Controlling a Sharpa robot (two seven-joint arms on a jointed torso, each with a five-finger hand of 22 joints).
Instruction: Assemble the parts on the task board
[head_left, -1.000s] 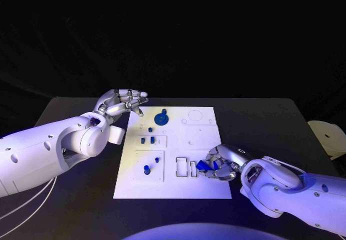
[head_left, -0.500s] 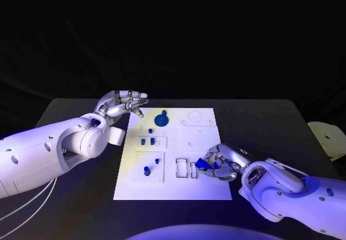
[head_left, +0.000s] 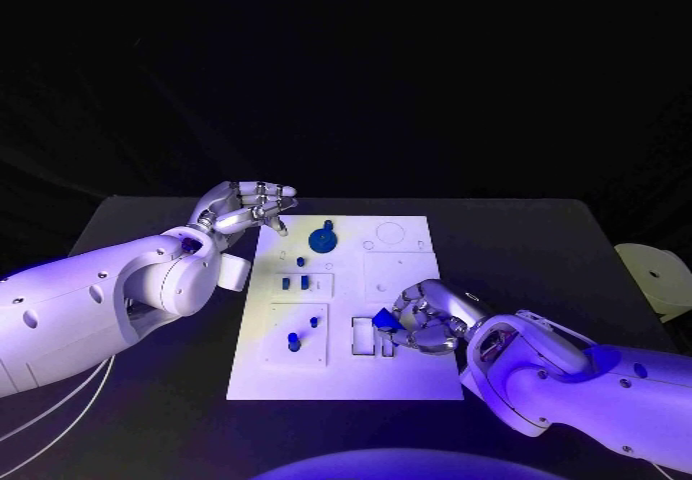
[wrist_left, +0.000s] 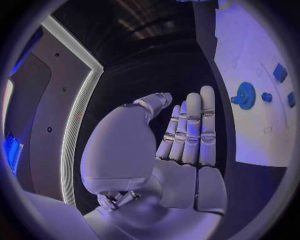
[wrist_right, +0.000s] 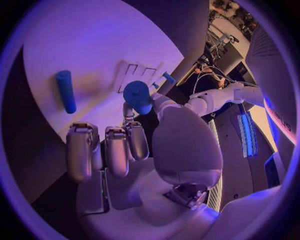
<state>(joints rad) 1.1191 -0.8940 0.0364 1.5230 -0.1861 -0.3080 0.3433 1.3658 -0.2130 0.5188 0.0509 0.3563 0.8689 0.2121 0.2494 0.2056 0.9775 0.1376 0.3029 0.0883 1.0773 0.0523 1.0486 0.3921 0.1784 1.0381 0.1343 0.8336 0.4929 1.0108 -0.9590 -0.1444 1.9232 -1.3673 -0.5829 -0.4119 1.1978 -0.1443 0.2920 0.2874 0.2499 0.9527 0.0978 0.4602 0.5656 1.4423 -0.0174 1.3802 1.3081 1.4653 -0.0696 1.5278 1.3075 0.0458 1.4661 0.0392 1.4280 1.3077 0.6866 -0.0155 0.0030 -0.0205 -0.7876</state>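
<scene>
round blue part (wrist_right: 137, 95) in right hand (head_left: 421, 322)

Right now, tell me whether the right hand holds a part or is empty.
Holding: the right hand pinches a blue part at its fingertips, over the task board.

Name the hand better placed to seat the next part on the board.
Right. The right hand already holds a blue part over the task board beside its slots; the left hand hovers empty at the far corner.

Glossy white rounded arm shells, silver segmented left robot hand (head_left: 248, 205), silver right robot hand (head_left: 427, 318), thin white cables (head_left: 51, 410)
</scene>
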